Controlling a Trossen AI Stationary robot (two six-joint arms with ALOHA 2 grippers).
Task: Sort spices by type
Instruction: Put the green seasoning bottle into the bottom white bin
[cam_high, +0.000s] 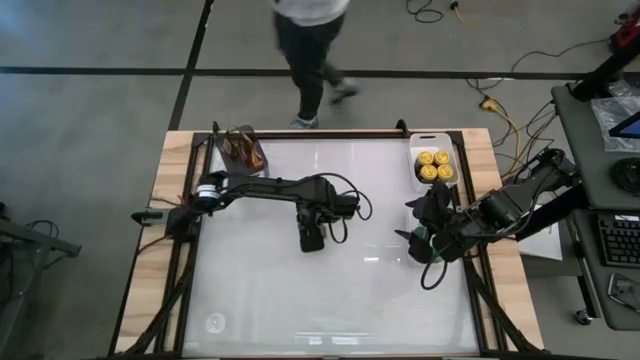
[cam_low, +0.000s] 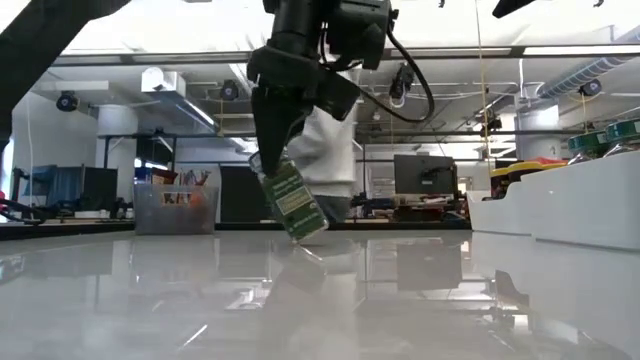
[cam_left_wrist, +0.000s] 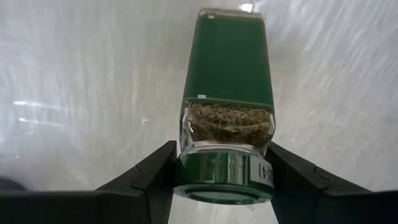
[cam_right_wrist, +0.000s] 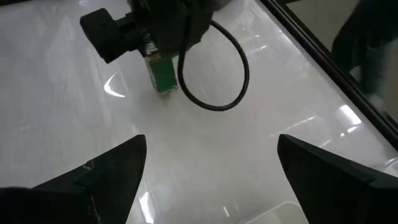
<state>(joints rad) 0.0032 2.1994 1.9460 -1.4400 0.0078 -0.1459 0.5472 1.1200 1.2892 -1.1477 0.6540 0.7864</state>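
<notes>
My left gripper (cam_left_wrist: 224, 180) holds a green-lidded spice jar (cam_left_wrist: 227, 106) by its lid end, just above the middle of the worktop (cam_high: 260, 290); my right gripper (cam_right_wrist: 211, 171) is spread wide with nothing in it, near the white tray (cam_high: 432, 142) of yellow-lidded jars (cam_high: 434, 166). I think the jar is light, hard and slippery glass, and could break if dropped; the lid or neck looks like the best place to pinch. The left wrist view shows dry flakes inside; the low view shows the jar tilted and off the worktop; the high and low views show the tray.
</notes>
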